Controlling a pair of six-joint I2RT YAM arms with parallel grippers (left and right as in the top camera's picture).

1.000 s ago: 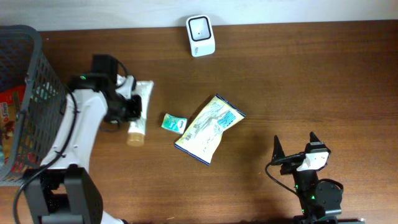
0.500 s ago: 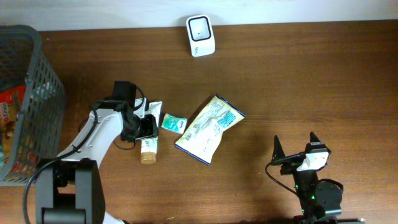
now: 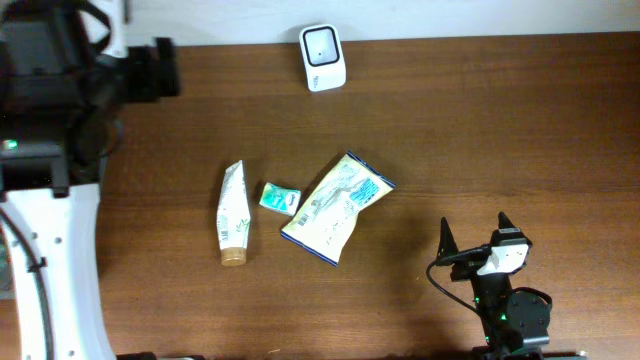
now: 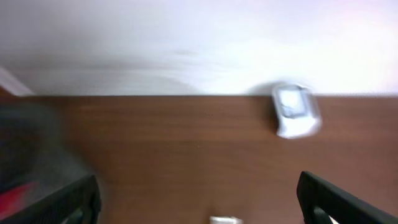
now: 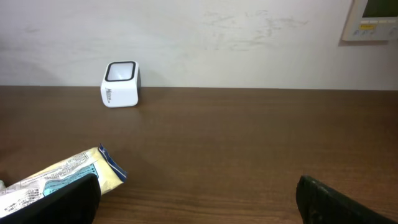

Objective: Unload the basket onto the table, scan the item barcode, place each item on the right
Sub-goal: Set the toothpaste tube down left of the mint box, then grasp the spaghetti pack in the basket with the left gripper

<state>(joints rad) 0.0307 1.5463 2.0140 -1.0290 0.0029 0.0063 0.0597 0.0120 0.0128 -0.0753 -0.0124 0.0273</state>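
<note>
A white barcode scanner stands at the table's far edge; it also shows as the scanner and, blurred, as the scanner. A white tube with a tan cap lies free on the wood. Beside it lie a small green packet and a yellow-and-blue bag, with the bag at the right wrist view's lower left. My left arm is raised high at the far left. Its gripper is open and empty, facing the scanner. My right gripper rests open at the front right, empty.
A dark basket holding something red shows blurred at the left of the left wrist view. A small white object peeks in at that view's bottom edge. A pale wall runs behind the table. A wall panel hangs at the upper right.
My left gripper opened and let go of the tube, which now lies left of the green packet. The left arm then rose and swung to the far left. The right arm stayed still.
</note>
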